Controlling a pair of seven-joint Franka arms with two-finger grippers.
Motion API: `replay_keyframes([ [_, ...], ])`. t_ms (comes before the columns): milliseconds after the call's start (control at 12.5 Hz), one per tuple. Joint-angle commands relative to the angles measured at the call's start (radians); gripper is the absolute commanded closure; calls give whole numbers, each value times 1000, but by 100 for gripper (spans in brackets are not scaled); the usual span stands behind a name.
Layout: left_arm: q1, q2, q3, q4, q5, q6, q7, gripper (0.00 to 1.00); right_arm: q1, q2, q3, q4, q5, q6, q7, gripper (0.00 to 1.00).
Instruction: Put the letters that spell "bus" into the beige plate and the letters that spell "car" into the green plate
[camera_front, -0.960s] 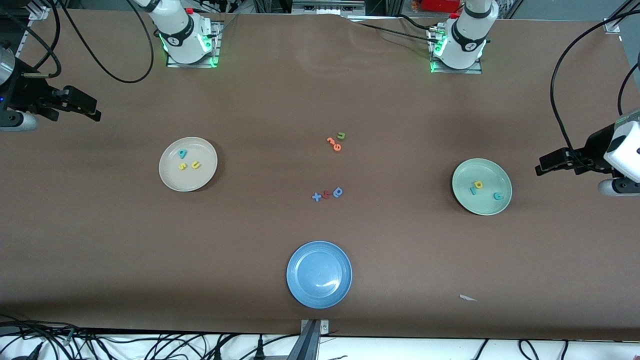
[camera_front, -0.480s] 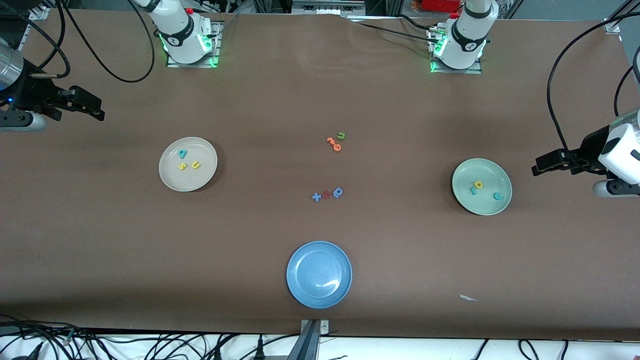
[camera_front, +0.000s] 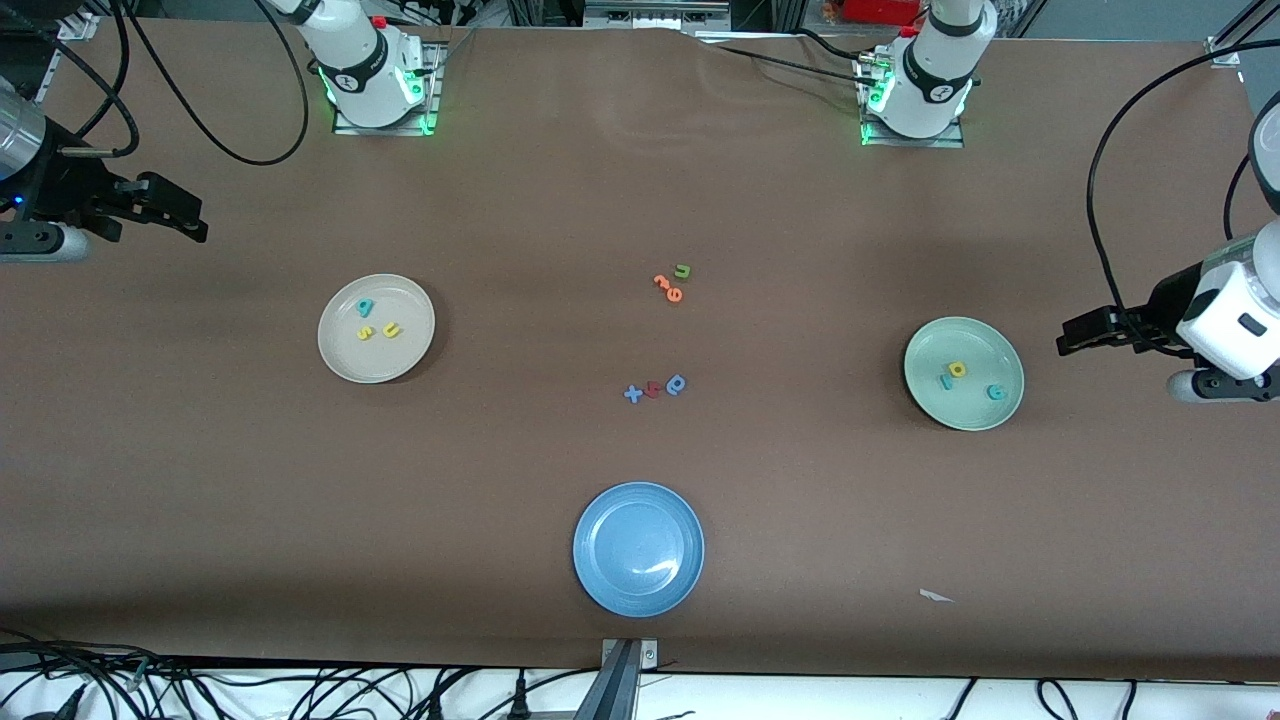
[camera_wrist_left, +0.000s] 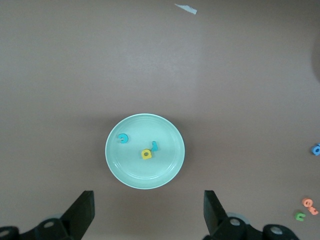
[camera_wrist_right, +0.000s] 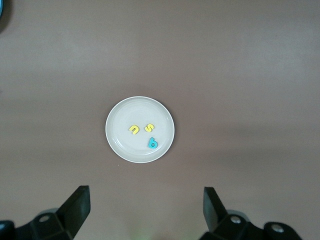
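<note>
Each plate sits on the counter under its own spread, empty tool: the green plate (camera_wrist_left: 145, 151) below the left tool (camera_wrist_left: 149, 214) holds teal c, r and yellow a; the beige plate (camera_wrist_right: 140, 129) below the right tool (camera_wrist_right: 146, 207) holds b, u, s. Sorting looks finished. Both tools' fingertips are visible in the wrist views.

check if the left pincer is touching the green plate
Apart. In the left wrist view the left pincer hangs open above the table, and bare brown table shows between its fingers and the green plate.
</note>
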Motion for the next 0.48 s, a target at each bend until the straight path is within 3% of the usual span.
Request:
replay_keyframes([
  [0,-12,13,2,-8,26,15,0,5,-15,-13,11,-19,-14,12,10,0],
  [400,-9,17,2,-10,26,15,2,2,-15,-11,13,-22,-12,20,13,0],
])
